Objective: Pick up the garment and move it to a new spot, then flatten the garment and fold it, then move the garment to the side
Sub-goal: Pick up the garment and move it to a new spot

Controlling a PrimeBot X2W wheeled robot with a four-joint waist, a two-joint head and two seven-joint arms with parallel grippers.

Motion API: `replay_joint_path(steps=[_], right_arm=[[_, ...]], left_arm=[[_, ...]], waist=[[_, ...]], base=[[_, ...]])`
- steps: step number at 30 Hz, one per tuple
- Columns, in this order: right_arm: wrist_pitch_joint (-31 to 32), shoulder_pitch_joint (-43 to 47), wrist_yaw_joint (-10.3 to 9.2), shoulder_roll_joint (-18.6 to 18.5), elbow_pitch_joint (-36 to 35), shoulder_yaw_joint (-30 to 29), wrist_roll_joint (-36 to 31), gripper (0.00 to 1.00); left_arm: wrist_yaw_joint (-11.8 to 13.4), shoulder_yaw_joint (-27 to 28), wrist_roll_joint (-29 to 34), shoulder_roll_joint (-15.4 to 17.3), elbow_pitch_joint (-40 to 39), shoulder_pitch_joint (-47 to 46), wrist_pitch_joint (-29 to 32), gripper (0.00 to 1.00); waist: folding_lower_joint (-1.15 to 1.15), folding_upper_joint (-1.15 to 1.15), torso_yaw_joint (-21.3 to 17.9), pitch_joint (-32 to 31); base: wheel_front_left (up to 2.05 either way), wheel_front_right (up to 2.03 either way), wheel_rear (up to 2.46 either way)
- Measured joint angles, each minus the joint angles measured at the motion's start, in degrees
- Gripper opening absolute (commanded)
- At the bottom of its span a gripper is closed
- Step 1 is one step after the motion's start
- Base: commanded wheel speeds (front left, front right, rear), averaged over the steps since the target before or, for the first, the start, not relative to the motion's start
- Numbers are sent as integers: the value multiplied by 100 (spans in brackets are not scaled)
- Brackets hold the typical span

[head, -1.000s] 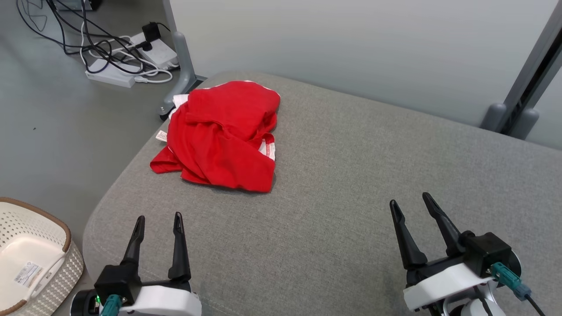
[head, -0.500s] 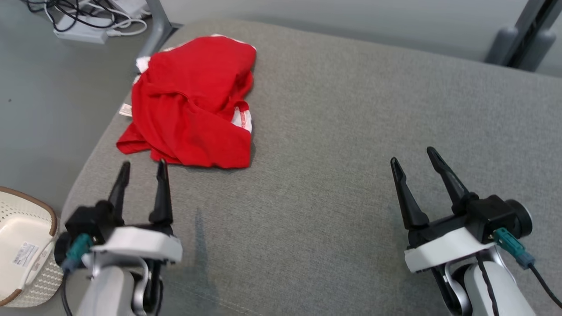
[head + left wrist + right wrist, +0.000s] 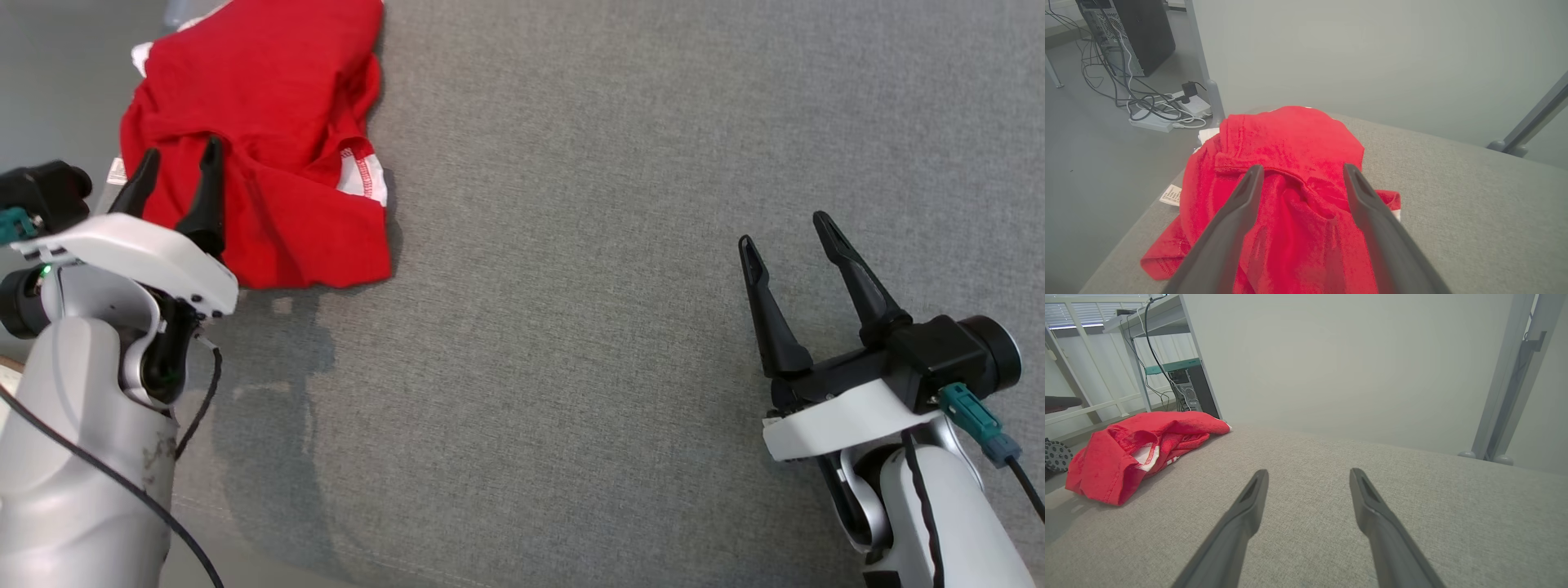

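- Head view: the red garment [image 3: 261,122] lies crumpled at the far left corner of the grey bench [image 3: 571,245], right at its edge. We judge that a shallow pinch could catch a single layer, so the heap unfurls or drags off that edge. Our left pincer [image 3: 182,147], fingers apart and empty, overlaps the garment's near left part; we cannot tell whether it touches. Our right pincer [image 3: 782,229], likewise spread and empty, hovers well apart to the right.
- Left wrist view: the garment [image 3: 1298,134] sits straight ahead, with a fold ridge running between the spread fingertips.
- Right wrist view: the garment [image 3: 1126,453] lies far left of the open right pincer [image 3: 1309,471], too far away to help should the cloth slip.
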Motion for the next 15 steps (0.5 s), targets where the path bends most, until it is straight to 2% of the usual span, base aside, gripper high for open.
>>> replay_joint_path(steps=[6,15], right_arm=[[35,-94,0,-16,-83,37,-53,100],[62,-183,0,-27,-130,85,-89,100]], left_arm=[[-89,-44,-157,171,621,-454,638,100],[-118,-27,-207,313,1384,-1003,608,100]], waist=[[0,0,-159,237],[0,0,-331,474]], base=[[0,0,0],[0,0,0]])
